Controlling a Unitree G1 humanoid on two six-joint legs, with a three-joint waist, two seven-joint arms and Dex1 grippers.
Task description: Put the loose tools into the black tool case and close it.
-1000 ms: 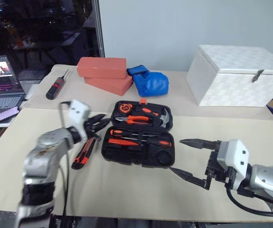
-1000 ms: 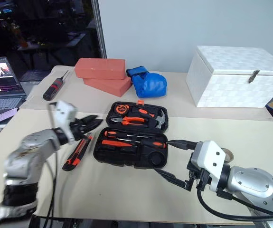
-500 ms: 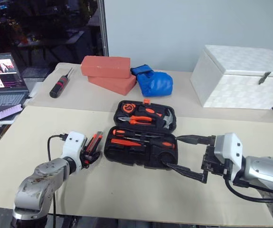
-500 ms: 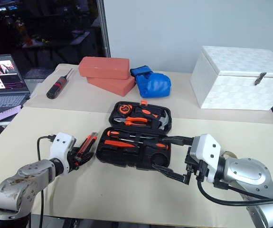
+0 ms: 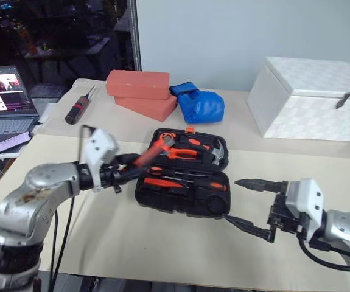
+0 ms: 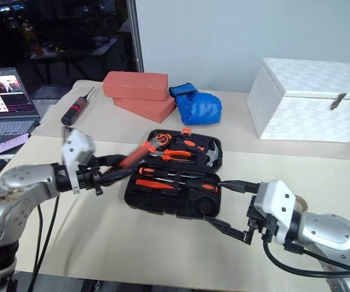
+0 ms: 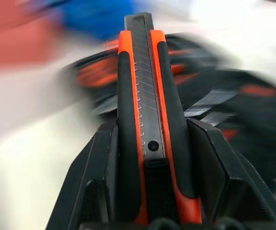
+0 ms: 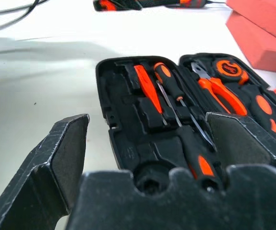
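One open tool case (image 5: 184, 194); two red bricks (image 5: 139, 85); one white box (image 5: 308, 100); one laptop (image 5: 4, 112).

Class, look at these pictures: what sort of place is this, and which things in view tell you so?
Probably an indoor lab or workshop bench. A beige table holds an open tool case, a laptop stands at one side beside a dark window, and red bricks and a white box sit behind like test props.

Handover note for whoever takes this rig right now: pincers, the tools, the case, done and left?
Left pincer: shut on the orange-and-black utility knife, held above the near-left edge of the tool case.
Right pincer: open, holding nothing, beside the case's right end.
Case: open on the table, two slim screwdrivers and a small orange tool already seated.
Left: seat the knife, shut the lid.
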